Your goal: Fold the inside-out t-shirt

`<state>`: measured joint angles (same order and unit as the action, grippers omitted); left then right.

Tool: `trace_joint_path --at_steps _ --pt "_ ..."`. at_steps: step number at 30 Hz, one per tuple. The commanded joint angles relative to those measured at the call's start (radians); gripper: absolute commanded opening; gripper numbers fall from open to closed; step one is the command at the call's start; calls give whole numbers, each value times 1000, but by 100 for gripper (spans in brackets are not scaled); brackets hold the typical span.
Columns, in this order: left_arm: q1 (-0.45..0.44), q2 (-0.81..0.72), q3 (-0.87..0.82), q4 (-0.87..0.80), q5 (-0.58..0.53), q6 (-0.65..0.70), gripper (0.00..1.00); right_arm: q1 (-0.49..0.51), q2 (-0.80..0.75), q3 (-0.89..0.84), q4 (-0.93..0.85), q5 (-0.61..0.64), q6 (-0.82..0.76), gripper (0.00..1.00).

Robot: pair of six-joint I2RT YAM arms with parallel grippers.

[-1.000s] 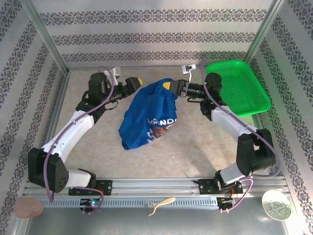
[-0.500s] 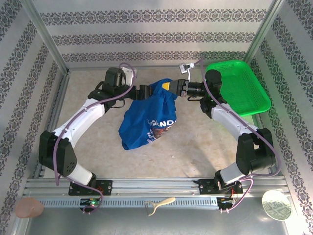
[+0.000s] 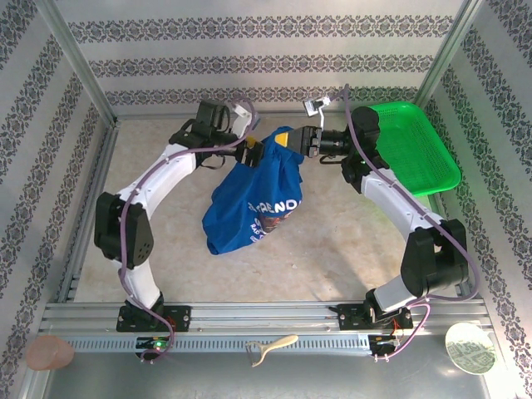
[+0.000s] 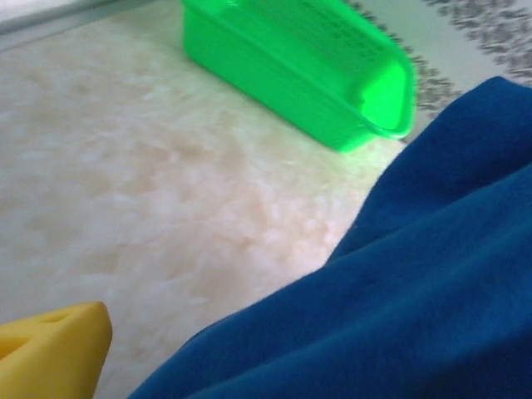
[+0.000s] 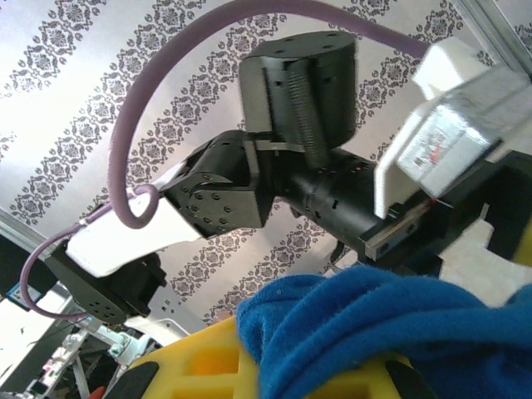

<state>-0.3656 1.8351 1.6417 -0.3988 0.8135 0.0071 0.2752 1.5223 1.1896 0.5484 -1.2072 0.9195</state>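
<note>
Pinching a bunched upper fold of the royal-blue t-shirt with the right pincer, yellow fingers pressed together on the cloth. Hanging below that pincer, printed lower part draped onto the tabletop. Facing it from the opposite side with the left pincer, spread wide, just beside the cloth's upper edge; contact not determinable. Showing one yellow fingertip near blue cloth in the left wrist view. Standing behind the right pincer, apart from the shirt: green mesh basket.
</note>
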Motion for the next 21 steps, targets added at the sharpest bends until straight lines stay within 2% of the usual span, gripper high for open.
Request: trace_joint_path --at_steps 1,2,3,5,8,11,13,14,15,18,21 --pt "-20 60 77 -101 226 21 75 -19 17 45 -2 -19 -43 0" --pt "-21 70 86 -100 240 6 58 -24 18 47 -13 -14 -53 0" --pt "-21 75 89 -89 238 -11 36 -33 18 45 -28 -9 -65 0" --pt "-17 59 64 -44 191 -53 0 -52 18 37 -78 10 -106 0" --pt "7 -23 -38 107 48 -177 0 -91 11 5 -225 104 -213 0" --pt "61 -141 -195 365 -60 -391 0 -121 15 -2 -449 285 -350 0" --pt "90 -193 -254 473 -91 -506 0 -128 31 10 -564 443 -395 38" --pt "96 -211 -269 505 -105 -543 0 -132 41 18 -601 508 -396 52" --pt "96 -224 -277 524 -113 -569 0 -135 41 22 -615 541 -391 60" --pt "94 -245 -302 609 -101 -660 0 -123 -8 10 -657 644 -345 66" --pt "87 -255 -336 658 -100 -710 0 -59 -112 -56 -685 772 -280 68"
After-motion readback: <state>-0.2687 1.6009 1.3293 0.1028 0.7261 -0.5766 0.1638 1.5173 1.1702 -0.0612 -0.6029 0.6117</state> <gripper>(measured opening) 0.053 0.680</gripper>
